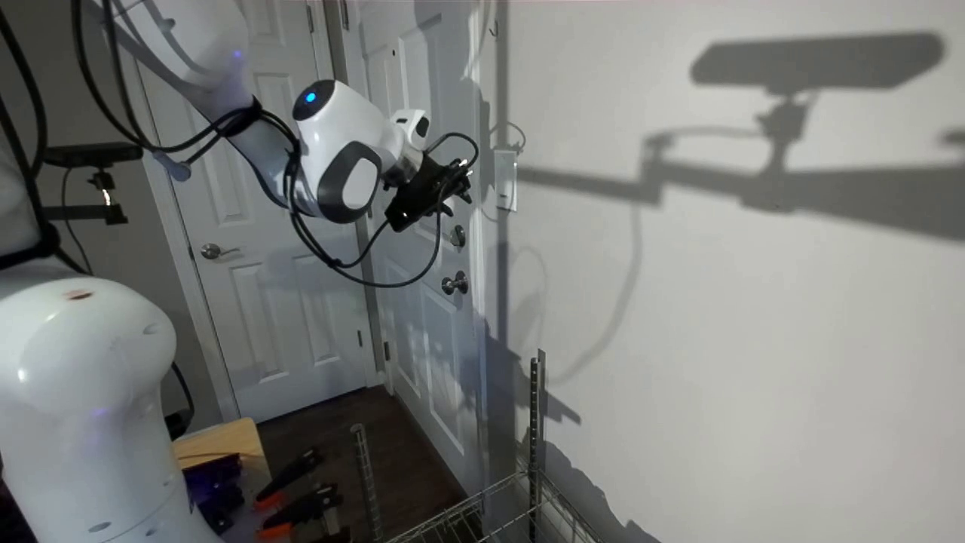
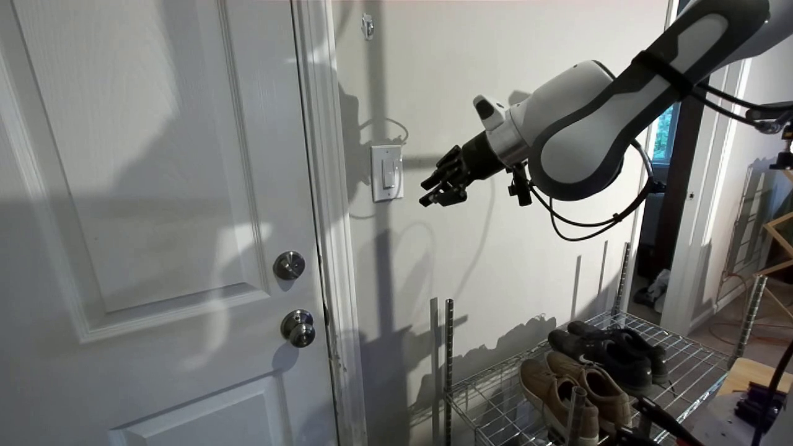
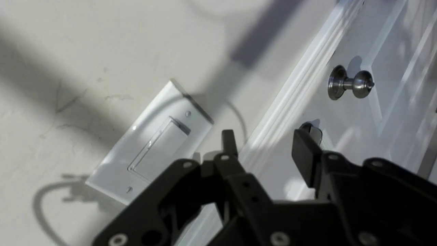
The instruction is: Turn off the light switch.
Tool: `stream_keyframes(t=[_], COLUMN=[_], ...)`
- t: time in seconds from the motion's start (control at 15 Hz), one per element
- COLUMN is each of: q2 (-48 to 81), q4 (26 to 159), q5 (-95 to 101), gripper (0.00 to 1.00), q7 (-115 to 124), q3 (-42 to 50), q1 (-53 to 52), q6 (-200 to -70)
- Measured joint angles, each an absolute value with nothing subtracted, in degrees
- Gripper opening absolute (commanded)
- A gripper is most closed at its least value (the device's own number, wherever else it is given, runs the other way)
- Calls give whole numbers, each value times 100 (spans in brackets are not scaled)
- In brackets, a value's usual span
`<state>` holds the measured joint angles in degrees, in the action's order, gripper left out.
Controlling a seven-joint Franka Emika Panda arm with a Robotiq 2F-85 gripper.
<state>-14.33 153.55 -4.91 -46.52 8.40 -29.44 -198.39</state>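
The light switch is a whitish wall plate with one wide paddle. It is mounted upright on the pale wall beside the door frame in both exterior views [image 1: 506, 181] [image 2: 379, 176]. In the wrist view the light switch [image 3: 160, 150] appears tilted at the left of centre, its lower right part hidden behind a black finger. My black gripper [image 1: 458, 202] is in the air near the switch, apart from it. In an exterior view the gripper [image 2: 426, 192] shows to the right of the plate. In the wrist view the gripper [image 3: 263, 150] has its fingers spread with nothing between them.
A white door [image 2: 186, 186] with a deadbolt [image 2: 289, 265] and a metal knob [image 2: 300, 329] stands beside the switch. A small hook [image 2: 368, 27] is above the plate. Below the arm is a wire rack [image 2: 489, 387] with posts and shoes [image 2: 560, 387]. Cables [image 1: 392, 284] hang from the arm.
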Motion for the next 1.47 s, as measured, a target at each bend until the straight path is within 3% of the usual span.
stream_keyframes(t=[0.2,0.4,1.2,1.33,1.47], q2=[-1390,-1266,-456,-325,-186], q4=[14986,14608,13867,13748,13643], q5=[-338,-230,-209,-209,-8], gripper=[4,0,3,3,3], q7=[-4459,-4429,-4089,-3992,-3672], q3=[1151,1450,2413,2456,1896], q1=[-3449,-3842,-4444,-4458,-3821], q6=[-19826,-19815,-19808,-19807,-19807])
